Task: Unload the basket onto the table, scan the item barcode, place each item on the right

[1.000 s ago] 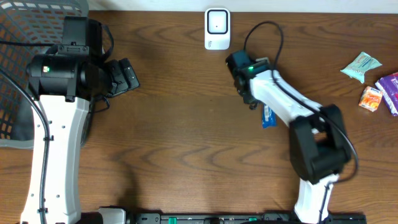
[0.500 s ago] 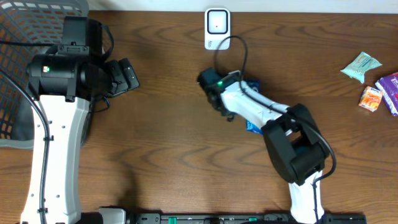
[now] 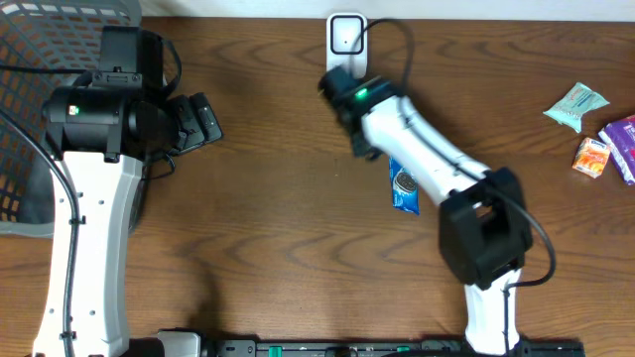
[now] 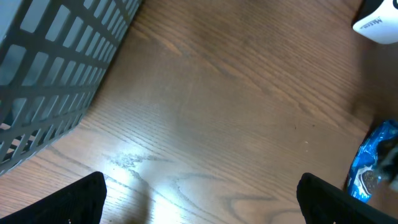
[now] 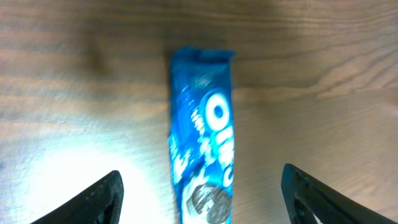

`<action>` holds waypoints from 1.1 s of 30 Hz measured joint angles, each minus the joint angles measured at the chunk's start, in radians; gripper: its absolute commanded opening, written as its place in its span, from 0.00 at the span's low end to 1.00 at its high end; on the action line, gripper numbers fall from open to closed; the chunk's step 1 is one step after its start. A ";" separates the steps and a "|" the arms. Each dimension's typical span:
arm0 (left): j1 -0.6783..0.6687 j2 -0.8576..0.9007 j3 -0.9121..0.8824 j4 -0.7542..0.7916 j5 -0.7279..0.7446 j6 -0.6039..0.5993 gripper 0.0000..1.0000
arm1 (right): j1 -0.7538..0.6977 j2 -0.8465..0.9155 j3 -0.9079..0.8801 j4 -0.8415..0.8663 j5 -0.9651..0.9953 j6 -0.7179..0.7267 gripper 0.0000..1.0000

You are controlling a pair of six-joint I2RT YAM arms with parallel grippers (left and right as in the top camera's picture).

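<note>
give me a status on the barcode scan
Left gripper open, empty. Right gripper open over cookie pack, pack lying loose. Spare snacks far off, nothing in the way.

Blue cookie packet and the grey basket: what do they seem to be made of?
Blue cookie packet: thin glossy plastic film, probably; it shows a crimped end and sheen. Grey basket: likely matte moulded plastic, judging by its thick, uniform lattice.

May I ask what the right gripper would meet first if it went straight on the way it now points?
Most likely the blue Oreo packet: in the wrist view it lies on the wooden table, centred between the open jaws of the right gripper. How far off it is, I cannot tell.
</note>
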 measured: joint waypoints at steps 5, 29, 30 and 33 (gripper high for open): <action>0.000 0.000 0.000 0.000 0.000 0.000 0.98 | -0.178 0.000 -0.002 -0.008 -0.269 -0.107 0.67; 0.000 0.000 0.000 0.000 0.000 0.000 0.98 | -0.248 -0.030 -0.330 0.323 -0.484 -0.207 0.08; 0.000 0.000 0.000 0.000 0.000 0.000 0.98 | -0.248 -0.034 -0.339 0.335 -0.482 -0.203 0.01; 0.000 0.000 0.000 0.000 0.000 0.000 0.98 | -0.246 -0.042 -0.351 0.356 -0.486 -0.177 0.01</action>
